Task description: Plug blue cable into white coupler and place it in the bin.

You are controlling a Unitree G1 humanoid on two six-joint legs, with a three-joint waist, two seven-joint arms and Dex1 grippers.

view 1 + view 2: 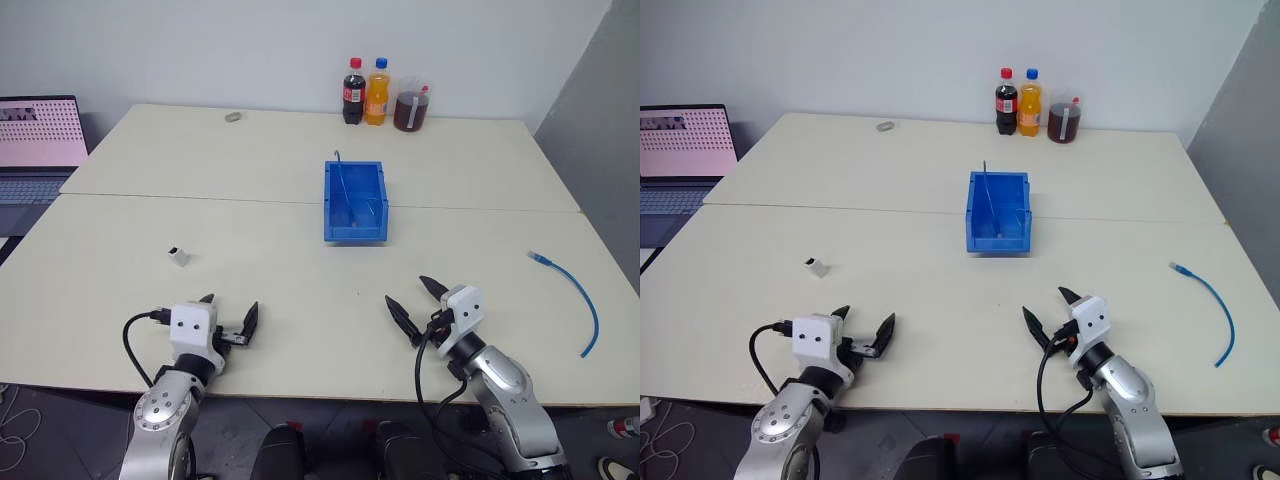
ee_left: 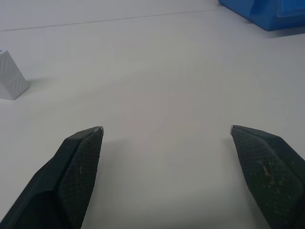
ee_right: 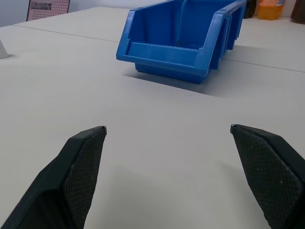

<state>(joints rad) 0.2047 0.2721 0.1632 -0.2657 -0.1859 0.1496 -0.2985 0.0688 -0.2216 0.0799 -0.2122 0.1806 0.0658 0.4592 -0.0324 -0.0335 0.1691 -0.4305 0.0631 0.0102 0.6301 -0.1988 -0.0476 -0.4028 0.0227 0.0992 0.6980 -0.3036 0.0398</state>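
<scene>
two blue cables; one white coupler; one bin; three bottles

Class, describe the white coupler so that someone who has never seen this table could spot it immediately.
Start at the bin in the middle of the table, then look towards the robot's left. The coupler lies alone there, a tiny white-grey block, unlike the flat grey disc near the far edge.

laptop: cut by left edge | white coupler: socket facing up
</scene>
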